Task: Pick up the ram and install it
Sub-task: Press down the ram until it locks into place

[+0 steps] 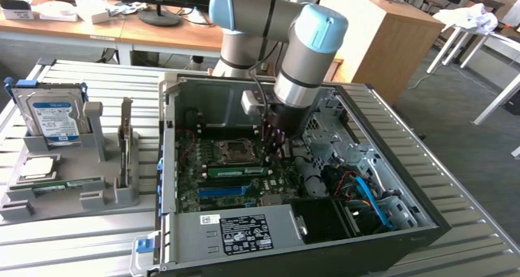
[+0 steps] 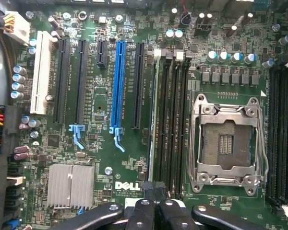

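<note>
Jaws pressed together over one end of ram [image 1: 235,170]; ram on edge in mobo [image 2: 98,96] slot nr CPU socket [image 2: 225,143], mid-board.

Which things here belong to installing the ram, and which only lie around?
For the job:
- ram, in a motherboard slot
- gripper, shut, near the ram's end

Lying about:
- hard drive
- grey upright card
- green stick in the grey holder

An open computer case [image 1: 209,100] holds a motherboard [image 2: 96,96] with a blue slot [image 2: 118,81]; a hard drive [image 1: 50,115] stands in a grey rack [image 1: 81,201].
</note>
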Controlling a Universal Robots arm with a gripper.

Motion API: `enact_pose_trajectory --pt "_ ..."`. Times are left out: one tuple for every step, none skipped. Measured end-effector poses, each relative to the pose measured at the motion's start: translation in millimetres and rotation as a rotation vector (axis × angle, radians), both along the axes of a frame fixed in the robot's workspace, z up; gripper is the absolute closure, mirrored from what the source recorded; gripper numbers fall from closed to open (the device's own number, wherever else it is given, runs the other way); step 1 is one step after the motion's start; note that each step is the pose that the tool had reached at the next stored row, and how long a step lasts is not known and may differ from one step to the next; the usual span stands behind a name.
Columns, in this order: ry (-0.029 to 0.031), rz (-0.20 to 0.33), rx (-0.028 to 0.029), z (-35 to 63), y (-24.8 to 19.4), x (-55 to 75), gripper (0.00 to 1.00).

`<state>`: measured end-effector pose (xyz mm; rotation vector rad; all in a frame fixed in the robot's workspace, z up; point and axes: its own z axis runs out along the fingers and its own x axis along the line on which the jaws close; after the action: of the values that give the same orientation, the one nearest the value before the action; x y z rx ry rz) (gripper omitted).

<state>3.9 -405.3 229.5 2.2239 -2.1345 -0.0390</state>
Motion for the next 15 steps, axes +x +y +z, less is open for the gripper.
enact_pose_trajectory --pt "0.0 0.0 0.0 -0.9 0.0 0.0 0.9" --pt "0.0 0.0 -0.0001 -1.9 0.0 0.0 0.9" --pt "0.0 0.0 0.0 -3.1 0.0 0.0 0.9" --pt "0.0001 0.0 -0.0001 -4.5 0.0 0.0 0.9" --pt "0.0001 0.0 -0.0008 -5.8 -0.1 0.0 0.9" --pt "0.0002 0.0 -0.0014 -7.3 -0.2 0.0 0.9" --pt "0.0005 0.0 -0.0022 -8.4 -0.3 0.0 0.9" --pt "0.0005 0.0 -0.0018 -8.7 -0.2 0.0 0.9" --pt "-0.0001 0.0 -0.001 -8.7 -0.2 -0.1 0.9" --pt "-0.0022 0.0 0.0012 -7.3 0.2 -0.2 0.9" --pt "-0.0043 0.0 0.0027 -3.7 0.4 -0.3 0.9" --pt "-0.0041 0.0 0.001 1.3 0.2 -0.3 0.9" --pt "-0.0047 0.0 -0.0005 5.2 0.0 -0.4 0.9" --pt "-0.0059 0.0 0.0001 6.9 0.0 -0.6 0.9" --pt "-0.0069 0.0 -0.0001 7.6 0.0 -1.2 0.9"
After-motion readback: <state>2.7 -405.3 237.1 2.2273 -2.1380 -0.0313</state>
